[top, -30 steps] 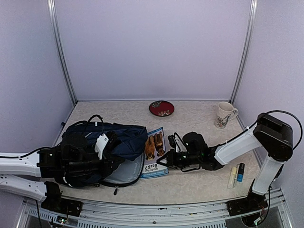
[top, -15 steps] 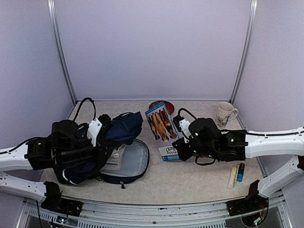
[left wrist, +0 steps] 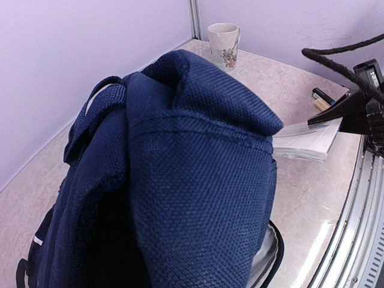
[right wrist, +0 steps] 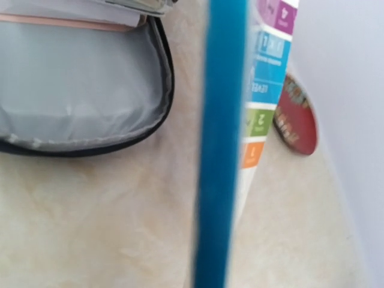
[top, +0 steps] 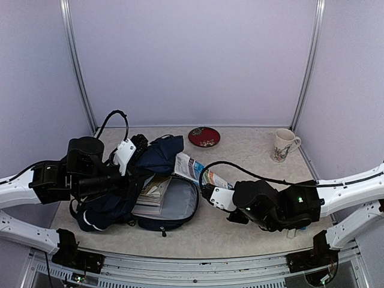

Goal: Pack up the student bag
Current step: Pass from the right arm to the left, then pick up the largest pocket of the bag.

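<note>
On your left, the left claw (top: 137,150) is clamped on the top flap of the bag (top: 108,204) and has hauled it up and back. A second ago the bag lay slumped and already partly open on the left of the table. Now its mouth gapes toward the middle, and you can see the grey lining (top: 177,204) and a stack of papers (top: 153,191) already inside. The left wrist view is filled with navy cloth, so judge that grip from above.

Moving right, the book (top: 191,167) has changed most. It was lying flat on the table beside the bag, then stood upright in the air. Now it is tipped over, with its far edge reaching above the open mouth. The right claw (top: 208,191) is pinched shut on its near edge, well above the table and just right of the bag.

I reckon you are at the insertion step. Slide the book in over the papers while the flap is held high, and watch that its corner does not catch the zip rim.
</note>
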`<act>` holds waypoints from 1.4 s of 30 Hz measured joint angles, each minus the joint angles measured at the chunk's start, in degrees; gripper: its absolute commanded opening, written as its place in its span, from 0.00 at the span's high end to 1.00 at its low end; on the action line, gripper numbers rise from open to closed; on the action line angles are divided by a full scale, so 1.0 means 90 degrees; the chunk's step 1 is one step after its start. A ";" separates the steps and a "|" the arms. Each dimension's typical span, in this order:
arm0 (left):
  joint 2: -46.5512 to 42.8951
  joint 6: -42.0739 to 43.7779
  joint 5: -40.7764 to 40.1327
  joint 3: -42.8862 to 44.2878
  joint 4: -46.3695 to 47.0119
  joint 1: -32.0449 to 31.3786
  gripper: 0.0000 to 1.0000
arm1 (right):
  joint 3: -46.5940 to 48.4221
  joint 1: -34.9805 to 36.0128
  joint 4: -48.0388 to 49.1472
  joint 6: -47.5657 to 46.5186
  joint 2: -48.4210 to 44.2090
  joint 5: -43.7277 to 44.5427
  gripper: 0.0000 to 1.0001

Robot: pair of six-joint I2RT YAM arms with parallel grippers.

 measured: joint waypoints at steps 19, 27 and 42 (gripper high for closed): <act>0.0765 -0.0083 0.0359 0.0403 0.0510 -0.0061 1.00 | -0.2446 -0.0610 0.2659 -0.2880 -0.2977 -0.1263 1.00; 0.1078 -0.0355 0.0282 0.0418 0.0923 -0.0080 1.00 | -0.2871 -0.1559 0.3344 -0.2487 -0.3500 -0.2885 1.00; 0.1574 -0.0658 0.0413 0.0646 0.1299 0.0168 1.00 | -0.3004 -0.2640 0.3422 -0.1535 -0.3463 -0.4439 1.00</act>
